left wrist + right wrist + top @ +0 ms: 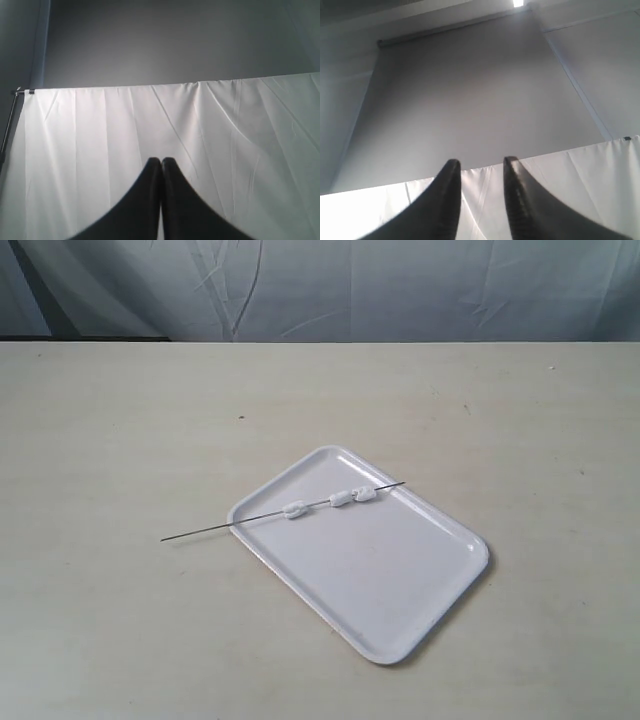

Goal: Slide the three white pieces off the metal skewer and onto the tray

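Observation:
In the exterior view the white tray [390, 590] lies on the table, turned at an angle. Across its far corner rests the thin metal skewer [200, 532], its bare end sticking out past the tray's left rim. Three white pieces are threaded on it: one [296, 509] toward the left, two [342, 498] [364, 492] close together. Neither arm shows in that view. My left gripper [161, 160] is shut, fingertips touching, pointing at a white curtain. The right gripper [482, 163] is open with nothing between its fingers, aimed at a wall and curtain.
The beige table [120, 440] runs back to a white draped curtain [400, 290]. Both wrist views show only backdrop cloth [240, 150] and grey wall [470, 90].

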Action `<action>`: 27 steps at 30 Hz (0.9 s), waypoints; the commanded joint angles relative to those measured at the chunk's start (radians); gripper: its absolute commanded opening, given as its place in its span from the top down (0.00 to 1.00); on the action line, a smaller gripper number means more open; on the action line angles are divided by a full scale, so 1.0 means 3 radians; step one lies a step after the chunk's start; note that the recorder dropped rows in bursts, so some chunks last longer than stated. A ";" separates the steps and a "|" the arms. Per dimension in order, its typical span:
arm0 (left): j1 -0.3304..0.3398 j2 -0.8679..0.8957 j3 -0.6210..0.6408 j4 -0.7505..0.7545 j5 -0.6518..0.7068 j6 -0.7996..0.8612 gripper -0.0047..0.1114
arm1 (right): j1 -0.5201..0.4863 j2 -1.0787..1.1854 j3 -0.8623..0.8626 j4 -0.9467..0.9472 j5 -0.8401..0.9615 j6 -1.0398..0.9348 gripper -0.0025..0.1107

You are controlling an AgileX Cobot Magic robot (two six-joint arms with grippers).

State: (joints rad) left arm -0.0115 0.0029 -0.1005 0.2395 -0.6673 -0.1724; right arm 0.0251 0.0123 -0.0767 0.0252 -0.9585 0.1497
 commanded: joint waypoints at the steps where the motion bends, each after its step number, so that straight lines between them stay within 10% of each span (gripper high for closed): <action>1: 0.0004 0.0207 -0.0345 0.0654 0.0113 -0.0068 0.86 | -0.0009 0.0049 -0.0646 -0.0215 0.0984 0.0127 0.59; 7: 0.0004 0.1065 -0.0987 0.2573 0.0213 -0.0940 0.56 | 0.0180 0.0667 -0.1883 -0.0356 0.2942 -0.0151 0.56; 13: -0.0192 0.2187 -0.1666 0.4856 0.0664 -0.3086 0.53 | 0.0479 0.1721 -0.2897 -0.0469 0.4194 -0.0169 0.56; 27: -0.0519 0.4254 -0.2018 0.5016 0.0465 -0.3907 0.53 | 0.0889 0.3959 -0.3615 0.0162 0.5748 -0.1144 0.69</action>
State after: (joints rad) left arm -0.1429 1.2017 -0.7005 1.7448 -0.5378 -1.3332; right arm 0.2800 1.1095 -1.1524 0.0000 0.7444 -0.1342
